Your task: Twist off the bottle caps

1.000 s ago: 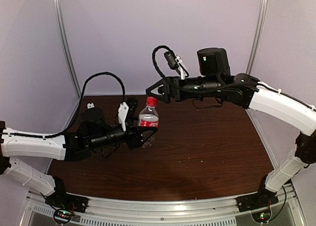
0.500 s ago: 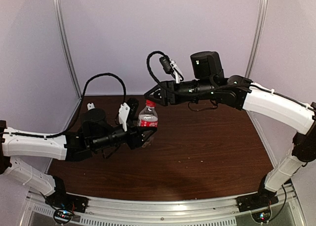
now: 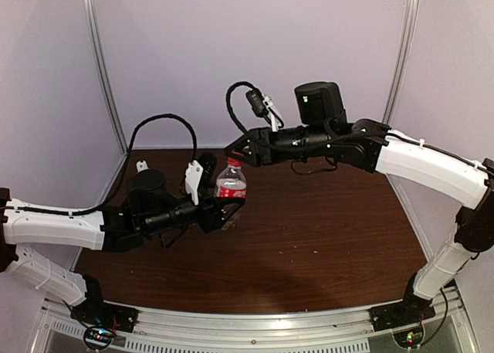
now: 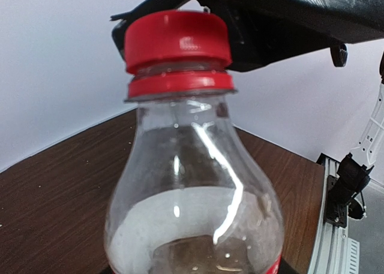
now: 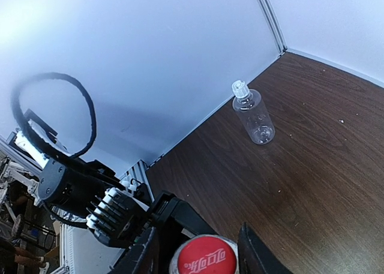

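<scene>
Left tool (image 3: 229,205) was clamped round the lower body of the red-labelled bottle (image 3: 232,184), holding it upright over the left half of the counter (image 3: 324,237). Directly above that bottle hung the right tool (image 3: 235,149), its two fingers (image 5: 255,255) flanking the red cap (image 5: 206,257) closely on either side; whether they pressed on the cap or stood just clear could not be told. Well apart, by the left wall, the plain bottle (image 5: 257,121) stood upright on the counter, free of both tools, its white cap (image 5: 240,89) on top
</scene>
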Available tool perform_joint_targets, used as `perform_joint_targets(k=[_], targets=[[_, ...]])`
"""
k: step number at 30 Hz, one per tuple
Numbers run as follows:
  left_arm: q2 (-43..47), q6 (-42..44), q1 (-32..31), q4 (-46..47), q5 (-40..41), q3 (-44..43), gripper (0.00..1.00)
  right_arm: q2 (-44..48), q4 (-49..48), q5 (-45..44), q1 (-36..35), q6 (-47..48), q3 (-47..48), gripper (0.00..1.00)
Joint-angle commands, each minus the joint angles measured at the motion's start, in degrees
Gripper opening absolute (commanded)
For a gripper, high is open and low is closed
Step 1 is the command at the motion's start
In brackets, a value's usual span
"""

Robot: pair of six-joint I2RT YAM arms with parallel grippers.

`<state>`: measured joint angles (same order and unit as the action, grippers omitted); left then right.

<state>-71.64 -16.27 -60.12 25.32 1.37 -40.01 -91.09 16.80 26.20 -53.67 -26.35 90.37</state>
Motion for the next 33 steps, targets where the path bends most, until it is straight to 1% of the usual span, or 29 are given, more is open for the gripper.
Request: perform_joint_targets(k=[1,5,8,11,16,19,23,26,29,31,33], targets=[[0.7,1.1,-0.3,1.9,0.9,-1.4,0.36,-0.5,-1.8,1.1,-0.4,-0.5,-1.0,0.46],[0.9,1.0,-0.3,1.9,0.9,-1.3,0.36,-0.5,-1.9,1.0,-0.4,-0.5,-1.2,0.46],[1.1,1.0,-0.2,1.8,1.1,-1.1,0.36,-0.7,-1.9,1.2,-0.4,-0.5,-1.3,0.43],[1.3,1.1,-0.3,1.8,1.1,-1.0,0.36,-0.8,-1.9,1.6,-0.4,-0.5,-1.3,0.40],[1.5,1.1,-0.2,1.9,1.1,-0.9,0.36,-1.0,-2.4,2.6,-0.4,-0.2,-1.4,0.29],[1.7,1.0,-0.3,2.1,0.9,-0.9,0.36,-0.9,-3.1,3.7,-0.4,0.2,-1.8,0.25],[2.2,1.5,-0.2,2.9,-1.0,-0.6,0.36,-0.8,-3.2,6.4,-0.3,4.3,-1.9,0.21],[3.3,2.0,-0.3,4.5,-6.4,0.4,0.36,-0.8,-2.3,12.9,0.4,11.5,-1.3,0.21],[4.1,2.6,-0.2,6.6,-15.2,1.4,0.36,-2.5,0.6,24.5,1.5,20.4,0.4,0.22],[4.3,2.6,-0.3,8.7,-25.2,1.9,0.36,-3.9,5.0,32.2,1.7,29.3,2.4,0.24],[4.3,1.2,-0.3,11.5,-31.9,2.4,0.36,-5.5,10.3,36.0,1.8,36.1,4.7,0.25]])
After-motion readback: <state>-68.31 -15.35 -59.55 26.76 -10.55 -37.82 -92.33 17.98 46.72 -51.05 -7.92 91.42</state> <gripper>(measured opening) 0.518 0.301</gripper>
